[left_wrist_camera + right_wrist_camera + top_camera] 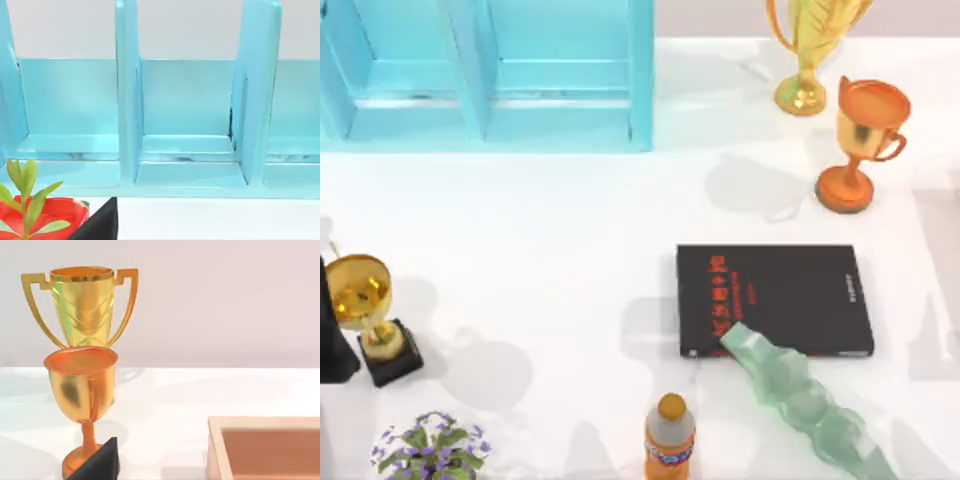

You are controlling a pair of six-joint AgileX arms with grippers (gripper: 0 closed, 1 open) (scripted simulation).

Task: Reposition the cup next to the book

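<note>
The book [775, 300] lies flat right of the table's middle, black with red lettering at its left end and small white text at its right end. The cup is out of view. A pale green translucent faceted object [800, 400] lies slanted across the book's front left corner and runs toward the front edge. A black corner of my left gripper [100, 226] faces the blue shelf. A black corner of my right gripper [97, 462] sits in front of the orange trophy.
A blue shelf [485, 75] stands at the back left. A gold trophy [807, 50] and an orange trophy [860, 140] stand at the back right. Another gold trophy [365, 310], a potted plant [430, 445] and an orange bottle [670, 435] line the front. A wooden tray [265, 422] is close by.
</note>
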